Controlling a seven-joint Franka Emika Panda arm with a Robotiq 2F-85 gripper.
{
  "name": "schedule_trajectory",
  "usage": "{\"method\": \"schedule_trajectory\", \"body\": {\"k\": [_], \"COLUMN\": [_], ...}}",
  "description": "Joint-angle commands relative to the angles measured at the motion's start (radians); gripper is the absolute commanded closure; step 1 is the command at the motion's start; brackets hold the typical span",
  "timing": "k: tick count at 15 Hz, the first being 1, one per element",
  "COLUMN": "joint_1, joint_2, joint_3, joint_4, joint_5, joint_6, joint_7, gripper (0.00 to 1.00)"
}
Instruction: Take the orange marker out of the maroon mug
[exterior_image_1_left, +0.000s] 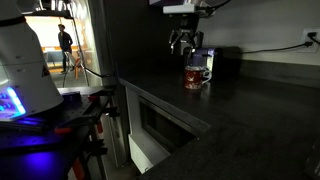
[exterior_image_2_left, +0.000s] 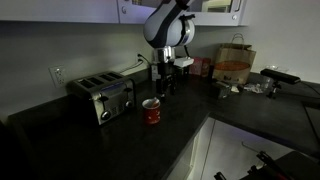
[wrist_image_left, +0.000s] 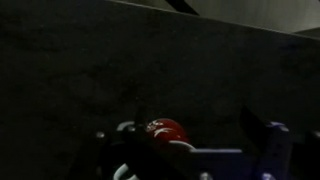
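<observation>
Dim kitchen corner is recorded, with a dark counter (exterior_image_2_left: 110, 140) running along two walls. On the counter, in an exterior view, a toaster (exterior_image_2_left: 100, 97) is seen beside a wall outlet (exterior_image_2_left: 57, 73), and a brown paper bag (exterior_image_2_left: 236, 66) is set farther along, well apart from the toaster. The mug (exterior_image_1_left: 196, 77) is placed upright on the counter, in the open stretch between toaster and bag, with its pale patch turned toward the camera in an exterior view. A dark box (exterior_image_1_left: 205, 58) with a bluish top is noted just behind the mug. The arm (exterior_image_2_left: 168, 28) is bent down over the counter, and the gripper (exterior_image_1_left: 182, 45) is held above the mug, a little to one side, apart from it and not touching. In the wrist view the mug is seen as a red rounded shape low in the picture, and the fingers (wrist_image_left: 270, 140) are set wide to either side of it; the pincer is thus read as spread, with nothing held. The marker cannot be made out for certain in this light; whether it stands in the mug cannot be told. A person (exterior_image_1_left: 65, 42) is seen standing in a lit room beyond the doorway.
</observation>
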Motion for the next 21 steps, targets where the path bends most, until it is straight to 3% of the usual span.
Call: {"method": "schedule_trajectory", "body": {"k": [1, 5, 8, 10, 11, 21], "joint_1": [-0.015, -0.008, -0.01, -0.009, -0.008, -0.006], "joint_2": [0.154, 0.271, 0.316, 0.332, 0.336, 0.354], "joint_3": [0.02, 0.03, 0.04, 0.043, 0.046, 0.099], "joint_4": [0.224, 0.378, 0.418, 0.432, 0.437, 0.438], "joint_5": [-0.027, -0.044, -0.058, -0.078, -0.091, -0.211], "joint_6": [-0.194, -0.241, -0.192, -0.174, -0.17, -0.146], "joint_7": [0.031, 0.025, 0.006, -0.01, -0.018, -0.181], "gripper": [0.0, 0.01, 0.19, 0.23, 0.3, 0.3]}}
